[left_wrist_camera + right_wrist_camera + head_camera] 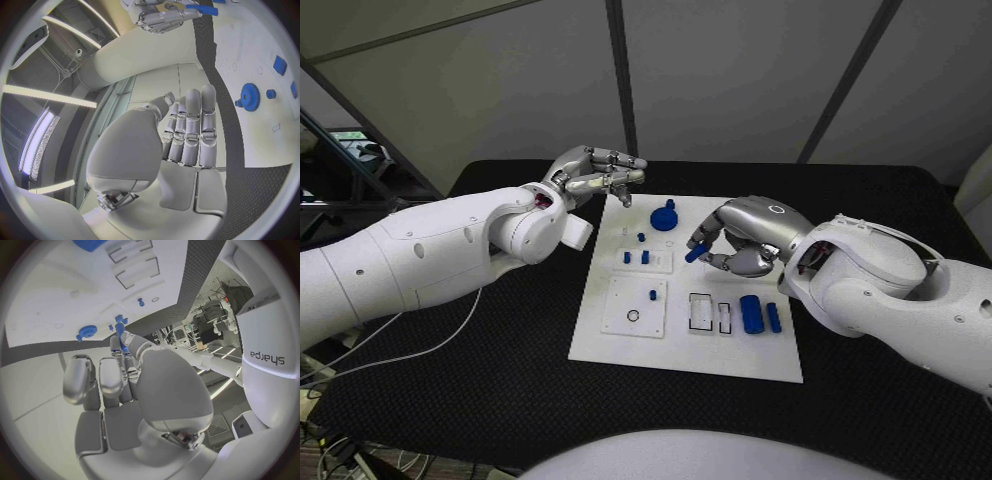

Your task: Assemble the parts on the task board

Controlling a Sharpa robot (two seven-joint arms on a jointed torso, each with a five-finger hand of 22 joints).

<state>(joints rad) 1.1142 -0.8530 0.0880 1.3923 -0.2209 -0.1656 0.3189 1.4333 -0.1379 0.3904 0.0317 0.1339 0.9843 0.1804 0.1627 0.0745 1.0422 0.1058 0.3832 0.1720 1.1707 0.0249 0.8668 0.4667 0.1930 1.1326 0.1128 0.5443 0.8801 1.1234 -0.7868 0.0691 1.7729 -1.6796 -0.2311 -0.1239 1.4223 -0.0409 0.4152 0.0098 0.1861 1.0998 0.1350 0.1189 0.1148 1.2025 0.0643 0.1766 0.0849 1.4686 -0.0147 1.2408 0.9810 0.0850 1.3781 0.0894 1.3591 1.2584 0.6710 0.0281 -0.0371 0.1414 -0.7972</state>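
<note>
The right hand [740,240] hangs over the right part of the white task board [687,350], near its far half. Its fingers are curled in, and it pinches a small blue peg [695,252] between the thumb and a finger. The peg sticks out toward the middle of the board. In the right wrist view the same blue peg [121,337] shows at the fingertips of the right hand [125,390].

The left hand [596,172] is up near the far left corner of the board, just past its edge. Its fingers lie close together and point toward the board. I can see that it holds nothing in the head view. In the left wrist view the left hand [190,135] has its fingers straight, side by side, with nothing in them.

On the board, a blue gear [665,215] stands near the far edge. Just by it, closer to the left edge, is a small blue knob [640,238]. Two short blue pins [636,257] stand in a small white block near the middle. Another tiny blue pin [653,295] stands in a square plate closer to the near left corner, next to a black ring [633,316]. Near the right edge lie two long blue blocks [760,314], side by side, beside two empty slots [711,313].

The board lies in the middle of the black surface [488,400].
</note>
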